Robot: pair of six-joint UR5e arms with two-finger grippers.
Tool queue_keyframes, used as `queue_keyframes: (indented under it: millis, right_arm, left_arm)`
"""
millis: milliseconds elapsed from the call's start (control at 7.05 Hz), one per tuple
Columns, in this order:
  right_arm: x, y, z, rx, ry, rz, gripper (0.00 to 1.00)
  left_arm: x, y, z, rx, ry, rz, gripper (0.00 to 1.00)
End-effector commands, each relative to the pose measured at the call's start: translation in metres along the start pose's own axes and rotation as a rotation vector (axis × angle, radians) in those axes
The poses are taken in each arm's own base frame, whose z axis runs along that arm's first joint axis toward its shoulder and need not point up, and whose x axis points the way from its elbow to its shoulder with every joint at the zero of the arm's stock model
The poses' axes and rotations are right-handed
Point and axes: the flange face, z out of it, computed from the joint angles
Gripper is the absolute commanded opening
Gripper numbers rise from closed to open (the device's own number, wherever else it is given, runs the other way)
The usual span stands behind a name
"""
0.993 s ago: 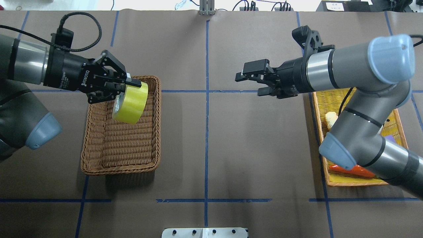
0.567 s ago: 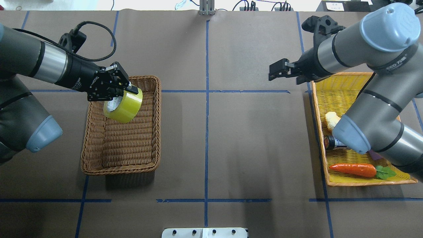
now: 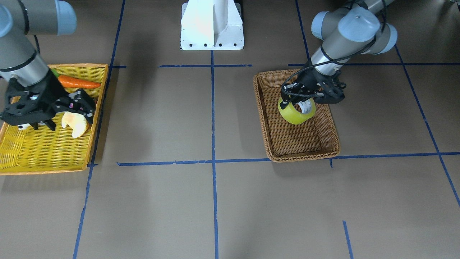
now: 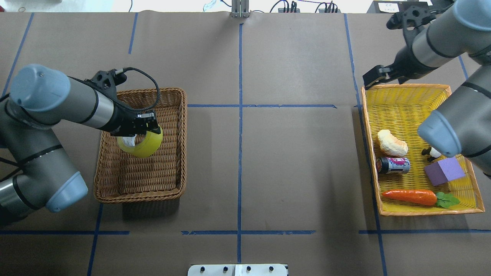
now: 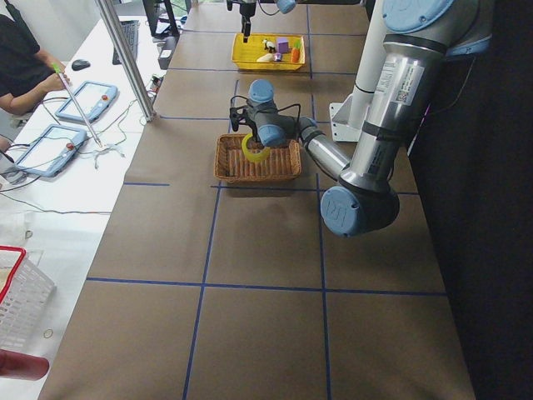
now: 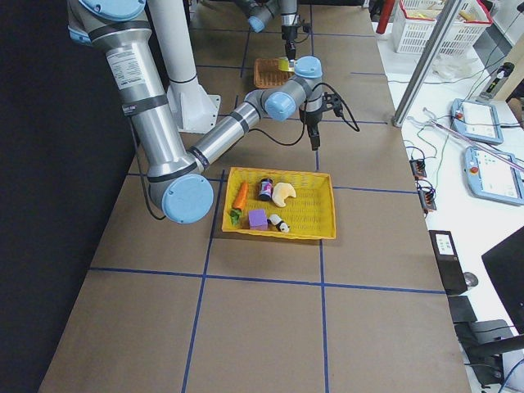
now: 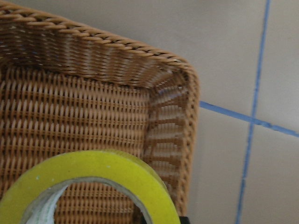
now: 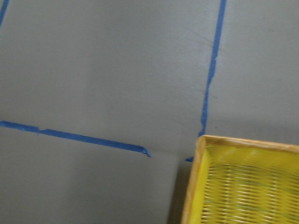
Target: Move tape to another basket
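The yellow-green tape roll [image 4: 141, 145] hangs tilted over the far half of the brown wicker basket [image 4: 184, 153]. My left gripper [image 4: 145, 123] is shut on the roll's upper edge. The front-facing view shows the tape [image 3: 297, 112] below that gripper [image 3: 300, 98], inside the basket's rim [image 3: 305, 156]. The left wrist view shows the tape [image 7: 121, 170] close above a basket corner [image 7: 117, 44]. I cannot tell whether the roll touches the basket floor. My right gripper [image 4: 378, 76] is open and empty over the far left corner of the yellow tray.
The yellow tray [image 4: 429, 211] with an orange rim at the right holds a carrot [image 4: 408, 196], a bread piece [image 4: 391, 142], a small can [image 4: 393, 165], a purple block [image 4: 445, 170] and a small figure [image 4: 432, 152]. Blue tape lines cross the brown table.
My left arm has swung round and brought the tape lower and nearer, deeper over the wicker basket. My right arm has pulled back to the right, to the yellow tray's far corner.
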Motion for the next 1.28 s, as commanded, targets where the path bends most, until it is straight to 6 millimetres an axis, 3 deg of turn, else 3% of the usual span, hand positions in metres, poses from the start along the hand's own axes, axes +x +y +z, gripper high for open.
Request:
queue_keyframes:
  millis: [0,142,284,425,709,851,993,1134]
  right_arm:
    - [0.024,0.001,-0.002,-0.003,0.021,-0.011,1.00]
    - [0.025,0.001,-0.002,-0.004,0.021,-0.009,1.00]
    - [0.032,-0.002,-0.008,-0.005,0.007,0.006,1.00]
    - [0.038,-0.004,-0.013,-0.010,-0.009,0.008,1.00]
    - [0.051,-0.005,-0.015,-0.018,0.002,-0.009,1.00]
    - [0.069,-0.006,-0.021,-0.038,0.016,-0.028,1.00]
    - [0.097,-0.007,-0.029,-0.072,0.053,-0.068,1.00]
    - [0.139,0.000,-0.037,-0.100,0.082,-0.119,1.00]
  left_arm:
    - [-0.004,0.007,0.012,-0.003,-0.056,0.066,0.00]
    - [-0.009,0.006,0.020,0.026,-0.111,0.094,0.06]
    - [-0.009,0.015,0.029,0.026,-0.130,0.108,0.37]
    - [-0.006,0.015,0.026,0.030,-0.123,0.110,0.99]
    - [0.002,0.012,0.002,0.008,-0.122,0.103,1.00]
    - [0.006,0.004,-0.033,-0.022,-0.135,0.145,1.00]
    - [0.003,-0.012,-0.075,-0.049,-0.150,0.175,1.00]
    - [-0.019,-0.033,-0.104,-0.076,-0.172,0.225,1.00]
